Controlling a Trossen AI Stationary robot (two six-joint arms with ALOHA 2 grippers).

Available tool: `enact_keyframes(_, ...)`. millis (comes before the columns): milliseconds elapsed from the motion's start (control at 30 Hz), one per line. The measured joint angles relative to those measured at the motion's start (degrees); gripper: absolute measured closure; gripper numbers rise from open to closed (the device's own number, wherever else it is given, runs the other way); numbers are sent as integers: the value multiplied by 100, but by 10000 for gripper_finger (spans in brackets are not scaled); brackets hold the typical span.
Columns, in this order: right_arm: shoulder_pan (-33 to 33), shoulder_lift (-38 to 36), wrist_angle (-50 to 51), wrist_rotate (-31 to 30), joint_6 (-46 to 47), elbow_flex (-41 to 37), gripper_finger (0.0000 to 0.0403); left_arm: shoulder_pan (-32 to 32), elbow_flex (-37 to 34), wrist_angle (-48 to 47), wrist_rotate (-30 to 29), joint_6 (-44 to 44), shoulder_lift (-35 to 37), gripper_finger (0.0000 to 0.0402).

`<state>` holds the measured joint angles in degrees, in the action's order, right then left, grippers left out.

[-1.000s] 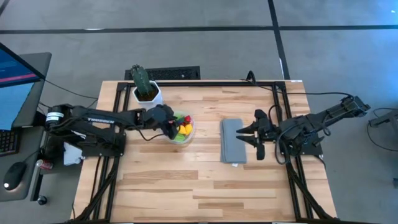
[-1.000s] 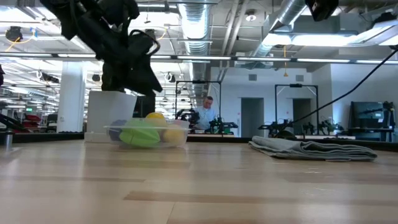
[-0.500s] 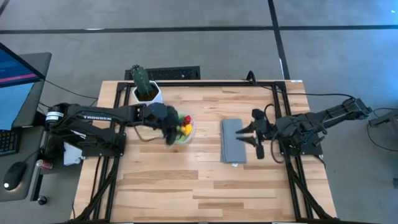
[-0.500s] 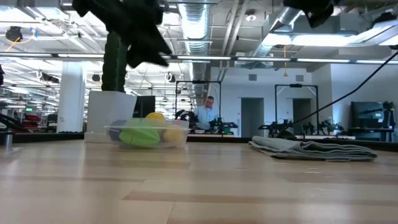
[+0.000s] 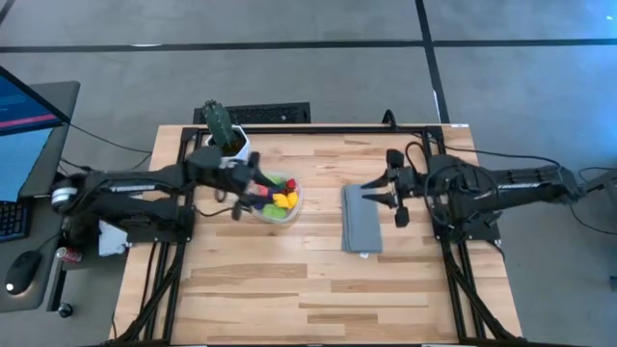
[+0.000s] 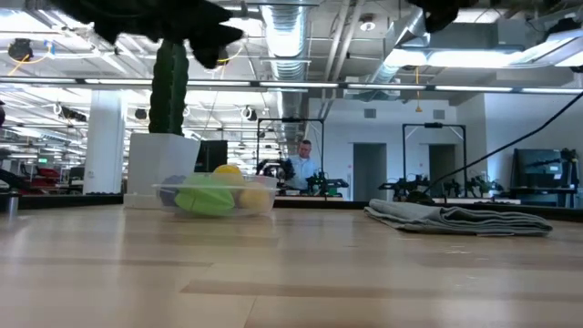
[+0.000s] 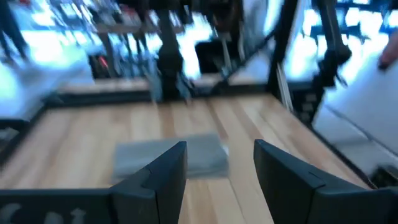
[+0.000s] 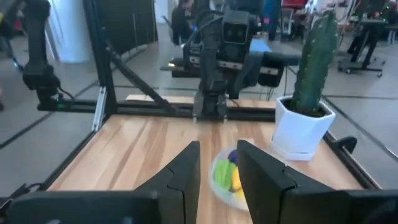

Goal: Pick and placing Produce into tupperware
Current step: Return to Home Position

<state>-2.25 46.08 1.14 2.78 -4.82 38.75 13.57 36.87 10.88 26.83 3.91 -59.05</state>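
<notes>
The clear tupperware (image 5: 279, 198) stands near the table's far left and holds the produce (image 6: 215, 197), green, yellow and red pieces heaped inside. My left gripper (image 5: 253, 186) hovers above the tupperware's left rim, pointing level toward the table's right. It is open, and nothing is between its fingers (image 7: 163, 177). My right gripper (image 5: 368, 194) hangs above the far end of the grey cloth (image 5: 362, 220), part open and holding nothing, and points level toward the tupperware (image 8: 225, 174).
A green cactus (image 5: 220, 123) in a white pot (image 6: 164, 169) stands just behind the tupperware at the far left. The folded grey cloth (image 6: 460, 219) lies flat right of centre. Black frame rails (image 5: 318, 128) run along the table's edges.
My left gripper has risen from the tupperware. It has also turned from pointing down into the tupperware to pointing level. My right gripper has swung toward the far edge and rolled. The produce and the tupperware have stayed where they were.
</notes>
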Motion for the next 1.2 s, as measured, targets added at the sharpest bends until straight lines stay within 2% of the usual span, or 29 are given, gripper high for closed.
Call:
enact_keyframes(133, 627, -162, -835, 622, -28, -472, 276, 399, -937, 729, 131, -273, 1142, 226)
enact_keyframes(300, 1025, -355, -2309, 643, 61, -1450, 276, 509, -1702, 851, -245, -321, 2532, 226)
enact_keyframes(467, 1154, -366, -3971, 599, 419, -2486, 276, 511, -2352, 759, -602, -417, 3777, 226)
enact_keyframes(533, 1151, -365, -4473, 352, 568, -2839, 276, 513, -2591, 752, -811, -514, 4250, 226)
enact_keyframes(633, 994, -424, -5059, -394, 636, -3233, 276, 513, -2887, 737, -914, -726, 4916, 226)
enact_keyframes(800, 624, -657, -5876, -1134, 351, -3845, 276, 513, -3092, 139, -968, -950, 5911, 226)
enact_keyframes(1000, 264, -1592, -5093, -1563, -86, -3839, 276, 506, -3074, 73, -895, -1111, 5872, 226)
enact_keyframes(1200, 50, -3166, -3698, -1675, -287, -3839, 276, 506, -2842, -280, -627, -1134, 5902, 226)
